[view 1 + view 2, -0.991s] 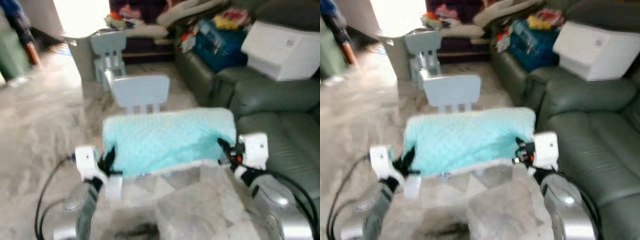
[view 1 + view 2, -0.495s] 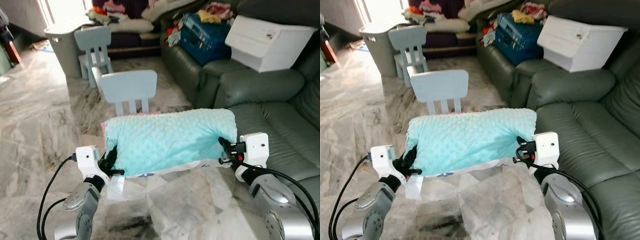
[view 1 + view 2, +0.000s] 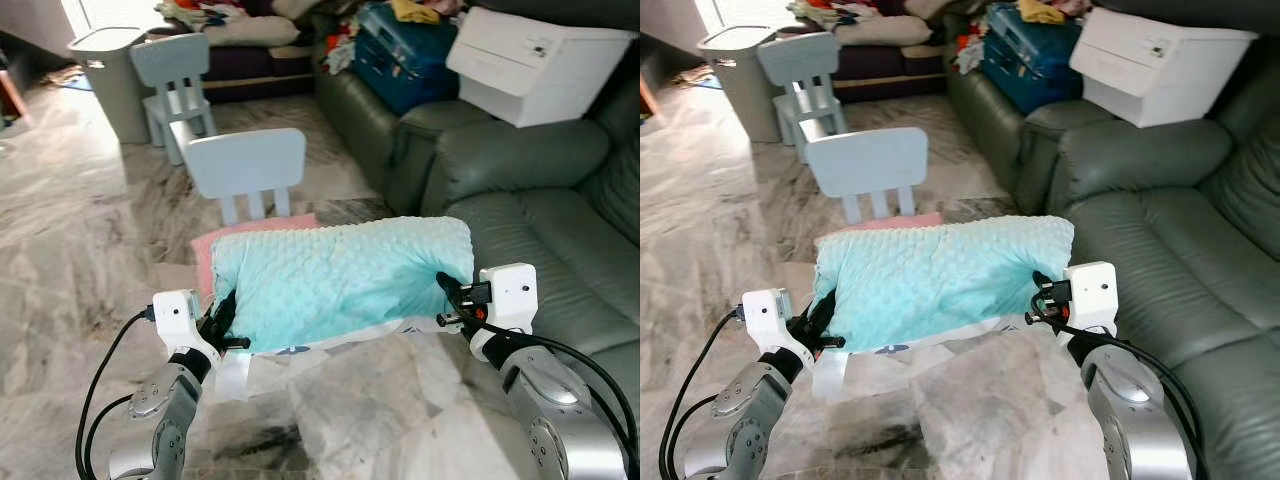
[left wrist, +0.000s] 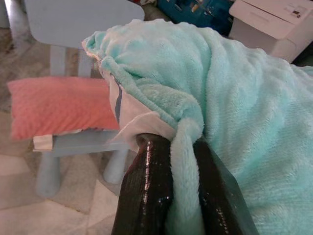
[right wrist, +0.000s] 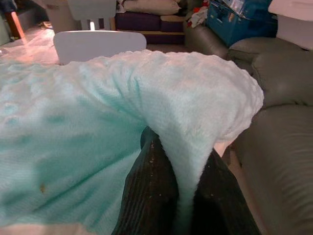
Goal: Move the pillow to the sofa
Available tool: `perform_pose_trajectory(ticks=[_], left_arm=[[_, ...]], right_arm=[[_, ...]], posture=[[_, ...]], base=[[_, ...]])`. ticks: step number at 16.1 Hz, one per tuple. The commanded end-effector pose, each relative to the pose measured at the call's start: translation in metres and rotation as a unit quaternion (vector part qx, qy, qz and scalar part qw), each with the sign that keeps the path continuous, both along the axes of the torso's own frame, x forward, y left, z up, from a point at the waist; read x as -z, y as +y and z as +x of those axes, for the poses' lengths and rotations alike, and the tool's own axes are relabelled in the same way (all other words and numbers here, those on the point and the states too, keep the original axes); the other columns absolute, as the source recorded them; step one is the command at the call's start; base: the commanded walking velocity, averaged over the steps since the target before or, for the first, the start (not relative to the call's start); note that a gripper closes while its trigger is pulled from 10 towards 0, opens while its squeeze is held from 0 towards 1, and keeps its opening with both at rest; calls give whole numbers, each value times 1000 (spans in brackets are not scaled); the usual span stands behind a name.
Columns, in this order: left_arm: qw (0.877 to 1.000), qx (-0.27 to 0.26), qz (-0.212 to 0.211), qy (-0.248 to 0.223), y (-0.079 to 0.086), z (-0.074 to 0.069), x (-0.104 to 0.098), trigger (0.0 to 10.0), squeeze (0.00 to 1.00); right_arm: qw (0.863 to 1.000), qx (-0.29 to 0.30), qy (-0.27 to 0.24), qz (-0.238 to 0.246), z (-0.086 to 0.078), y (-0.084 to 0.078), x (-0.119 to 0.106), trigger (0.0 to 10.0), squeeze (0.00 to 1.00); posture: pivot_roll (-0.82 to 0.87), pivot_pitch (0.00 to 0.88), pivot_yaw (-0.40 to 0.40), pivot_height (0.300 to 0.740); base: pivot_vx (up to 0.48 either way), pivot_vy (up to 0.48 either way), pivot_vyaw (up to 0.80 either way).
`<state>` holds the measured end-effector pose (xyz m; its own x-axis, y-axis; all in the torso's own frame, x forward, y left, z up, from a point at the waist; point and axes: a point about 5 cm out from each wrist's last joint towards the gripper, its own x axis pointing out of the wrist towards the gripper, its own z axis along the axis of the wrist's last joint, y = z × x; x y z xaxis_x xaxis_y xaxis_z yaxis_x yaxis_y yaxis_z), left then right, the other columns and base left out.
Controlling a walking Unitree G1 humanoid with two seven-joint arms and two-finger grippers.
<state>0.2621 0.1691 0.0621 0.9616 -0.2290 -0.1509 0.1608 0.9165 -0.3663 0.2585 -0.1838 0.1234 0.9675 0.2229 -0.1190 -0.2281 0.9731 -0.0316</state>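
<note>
A mint-green dotted pillow hangs stretched between my two arms, above the marble floor. My left gripper is shut on its left end, and in the left wrist view the black fingers pinch a fold of the fabric. My right gripper is shut on the right end, with the pillow bunched between its fingers. The dark green leather sofa stands just to the right of the pillow.
A pale blue child's chair stands straight ahead with a pink pillow on its seat. A second small chair and a grey bin lie farther back. A white box and a blue crate rest on the sofa's far end.
The whole picture has shifted as the camera moved and the blur cleared. The chair and sofa look nearer. Both grippers keep the same hold on the pillow.
</note>
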Motion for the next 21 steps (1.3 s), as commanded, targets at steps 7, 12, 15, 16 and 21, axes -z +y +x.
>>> perform_pose_trajectory(ticks=[7,12,15,16,21], left_arm=[[1000,4,-1,-6,-1,0,-3,10000,0],[1000,5,-2,-4,-1,0,-2,10000,0],[1000,8,-3,-4,-2,0,-2,10000,0],[1000,8,-3,-3,-2,0,-2,10000,0],[1000,9,-3,-3,-2,0,-2,10000,0]], right_arm=[[1000,-2,-8,2,0,0,-4,10000,0],[1000,-3,-8,2,0,0,-4,10000,0],[1000,-4,-7,3,0,1,-4,10000,0],[1000,-5,-7,3,0,1,-5,10000,0],[1000,-6,-6,4,0,2,-4,10000,0]], posture=[[-205,0,-8,740],[-205,0,-9,740],[-206,0,-8,740],[-207,0,-9,740],[-207,0,-9,740]], base=[[265,0,-729],[267,0,-766],[265,0,-696],[266,0,-694],[266,0,-704]])
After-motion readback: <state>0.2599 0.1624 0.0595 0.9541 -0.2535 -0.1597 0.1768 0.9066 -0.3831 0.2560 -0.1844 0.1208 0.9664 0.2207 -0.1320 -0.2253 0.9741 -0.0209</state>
